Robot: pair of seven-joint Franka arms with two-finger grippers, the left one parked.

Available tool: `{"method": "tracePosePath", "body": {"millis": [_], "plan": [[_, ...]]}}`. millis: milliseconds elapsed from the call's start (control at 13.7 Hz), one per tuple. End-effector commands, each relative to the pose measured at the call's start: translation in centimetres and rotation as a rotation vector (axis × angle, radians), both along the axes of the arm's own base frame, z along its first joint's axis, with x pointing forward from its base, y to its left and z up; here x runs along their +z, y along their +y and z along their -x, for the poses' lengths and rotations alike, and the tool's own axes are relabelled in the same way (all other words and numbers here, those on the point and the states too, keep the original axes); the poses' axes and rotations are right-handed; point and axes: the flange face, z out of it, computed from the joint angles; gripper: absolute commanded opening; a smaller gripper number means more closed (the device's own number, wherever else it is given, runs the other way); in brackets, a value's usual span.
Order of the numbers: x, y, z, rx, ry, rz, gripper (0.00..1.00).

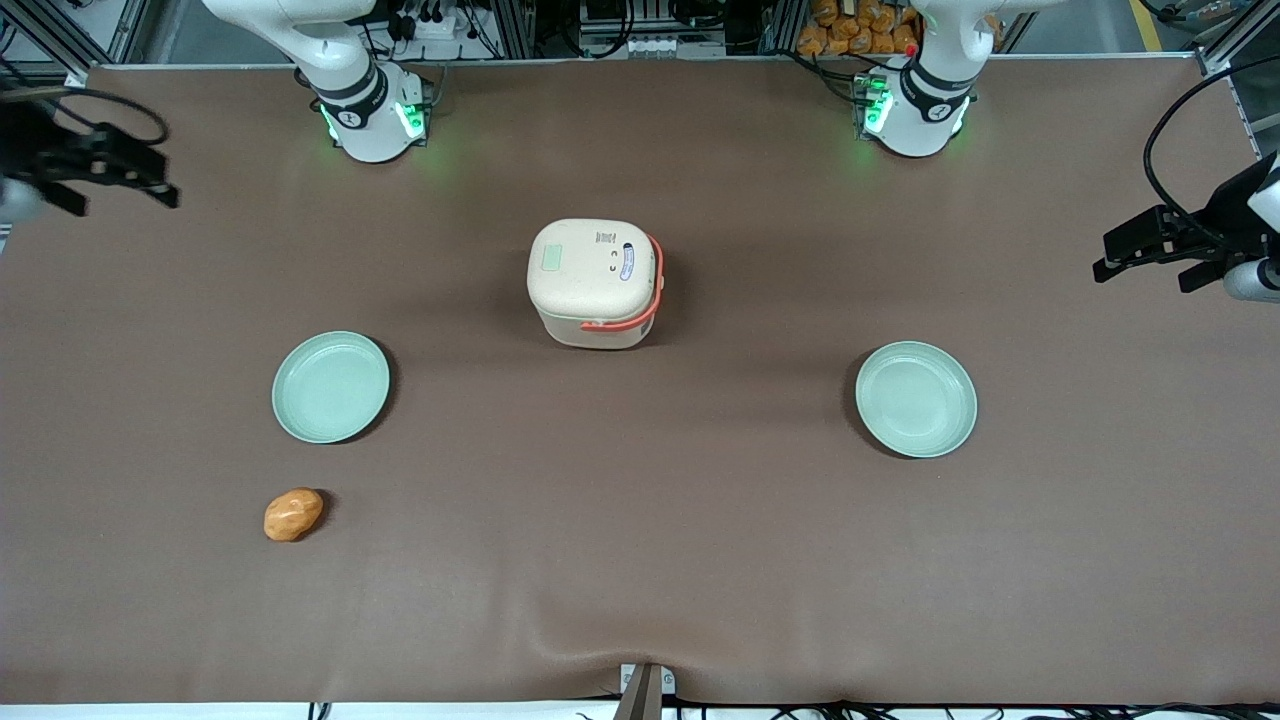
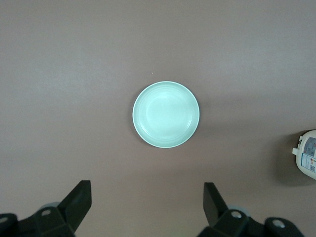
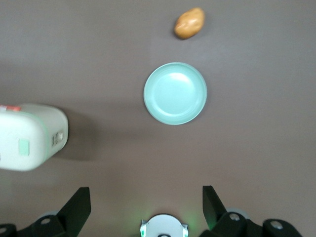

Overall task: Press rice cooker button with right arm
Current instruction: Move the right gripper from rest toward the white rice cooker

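Brown table, rice cooker upright, handle toward parked arm's end, tool high, fingers apart.

- A round pale mint-green plate is sitting flat on the brown matte tabletop, its shallow well showing faint concentric rings.
- A small cream rice cooker with a blue-and-white label is peeking in at the frame's edge, well apart from the plate and casting a soft shadow.
- Two black fingers are standing wide apart above the table.
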Motion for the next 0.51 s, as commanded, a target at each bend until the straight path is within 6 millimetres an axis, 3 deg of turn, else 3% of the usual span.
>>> {"method": "tracePosePath", "body": {"millis": [0,146,439], "plan": [[-1.7,5.6,0.0,0.076,0.059,0.003,1.0],[-3.5,10.3,0.5,0.154,0.097,0.006,1.0],[-7.2,20.3,4.3,0.132,0.155,0.07,1.0]]}}
